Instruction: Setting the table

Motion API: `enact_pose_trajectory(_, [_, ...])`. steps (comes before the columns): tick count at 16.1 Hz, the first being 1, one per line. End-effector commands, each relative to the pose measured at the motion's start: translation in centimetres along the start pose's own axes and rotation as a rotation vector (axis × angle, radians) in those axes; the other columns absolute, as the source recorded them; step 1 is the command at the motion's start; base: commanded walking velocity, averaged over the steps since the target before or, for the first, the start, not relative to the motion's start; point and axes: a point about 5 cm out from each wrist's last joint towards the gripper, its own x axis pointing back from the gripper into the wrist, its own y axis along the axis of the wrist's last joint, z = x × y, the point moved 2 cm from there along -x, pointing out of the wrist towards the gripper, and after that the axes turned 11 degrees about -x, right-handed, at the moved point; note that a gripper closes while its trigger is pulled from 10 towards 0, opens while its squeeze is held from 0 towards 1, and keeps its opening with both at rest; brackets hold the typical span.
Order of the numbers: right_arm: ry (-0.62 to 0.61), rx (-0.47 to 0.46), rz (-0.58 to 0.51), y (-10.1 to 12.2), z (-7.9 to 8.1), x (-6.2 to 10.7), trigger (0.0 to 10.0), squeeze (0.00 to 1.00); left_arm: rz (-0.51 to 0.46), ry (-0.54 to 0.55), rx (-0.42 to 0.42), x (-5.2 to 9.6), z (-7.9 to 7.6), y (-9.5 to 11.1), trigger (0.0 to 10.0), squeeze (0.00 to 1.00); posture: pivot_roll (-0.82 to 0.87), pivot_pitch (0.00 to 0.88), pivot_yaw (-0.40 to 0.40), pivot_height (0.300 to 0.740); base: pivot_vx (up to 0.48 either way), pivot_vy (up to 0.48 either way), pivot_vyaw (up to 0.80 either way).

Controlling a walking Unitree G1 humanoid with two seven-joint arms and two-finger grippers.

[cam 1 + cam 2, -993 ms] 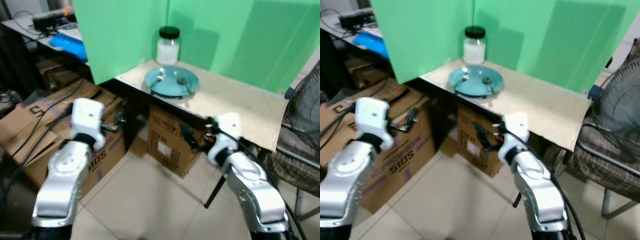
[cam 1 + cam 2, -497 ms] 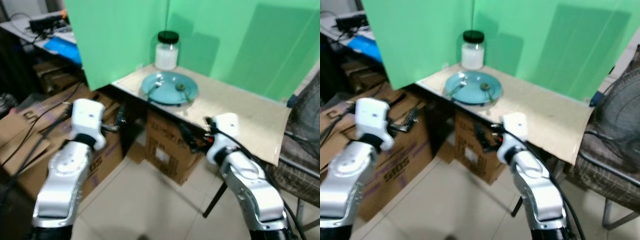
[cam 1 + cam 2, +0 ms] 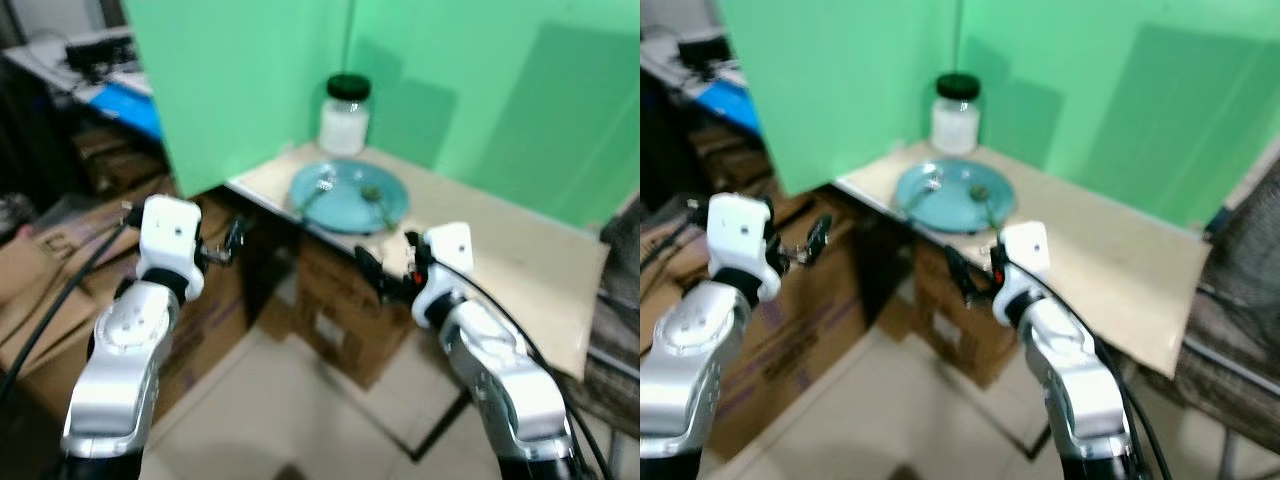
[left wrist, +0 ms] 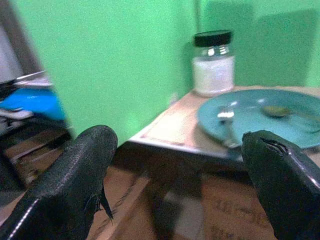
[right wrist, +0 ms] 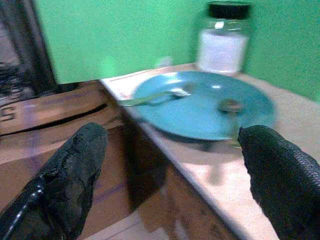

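Grippers: we count two, both raised short of the table's near edge and both holding nothing.
Left gripper [image 4: 175,190]: it hangs off the table's left corner, above the cardboard boxes; in the left wrist view we see its two black fingers [image 4: 65,185] spread wide, with the table corner between them.
Right gripper [image 5: 170,185]: it sits just before the table's front edge, below the plate; its two fingers [image 5: 70,175] also stand wide apart.
Cardboard boxes: we count at least two, one [image 3: 345,325] under the table and one [image 3: 60,300] left of the table, on the tiled floor.
Table [image 3: 500,250]: one, with a pale beige top, set into a corner of green panels [image 3: 230,80].
Plate [image 3: 350,190]: one, blue and round, lying on the table near its left front edge.
Fork [image 4: 227,125]: one, resting on the plate's left half, its handle reaching toward the table's front edge.
Spoon [image 3: 375,200]: one, on the plate's right half; we see something greenish in its bowl.
Jar [image 3: 343,112]: one, glass with a black lid and white contents, standing upright on the table just behind the plate, in the back corner.
Further left of the table: we make out one blue object [image 3: 130,105] on a cluttered desk, too blurred for us to name.
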Motion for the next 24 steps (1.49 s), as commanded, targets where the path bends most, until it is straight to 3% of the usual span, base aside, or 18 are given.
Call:
enact_pose_trajectory(1, [-0.039,0.007,-0.007,0.2,-1.1,0.4,10.0,0.00,-0.016,-0.030,0.004,-0.2,-0.9,0.4,10.0,0.00,0.11,0.000,-0.033,0.740,0.352,0.000,0.00])
enact_pose_trajectory(8, [-0.028,0.007,-0.014,0.3,-0.8,-0.1,10.0,0.00,-0.021,-0.019,-0.004,-0.3,-0.4,0.5,10.0,0.00,0.13,0.000,-0.036,0.740,0.349,0.000,0.00])
enact_pose_trajectory(11, [-0.049,-0.010,-0.032,0.0,-0.6,0.1,10.0,0.00,-0.007,-0.046,-0.037,-0.1,0.0,0.2,10.0,0.00,0.13,0.000,0.019,0.740,0.352,0.000,0.00])
enact_pose_trajectory(15, [-0.049,-0.032,-0.021,-0.9,-0.3,0.2,10.0,0.00,-0.003,-0.065,-0.065,0.1,0.3,0.3,10.0,0.00,0.16,0.000,0.024,0.740,0.351,0.000,0.00])
enact_pose_trajectory(24, [-0.047,-0.026,-0.042,0.0,-0.4,-0.6,10.0,0.00,0.005,-0.136,-0.089,0.2,-0.8,0.2,10.0,0.00,0.15,0.000,0.034,0.740,0.352,0.000,0.00])
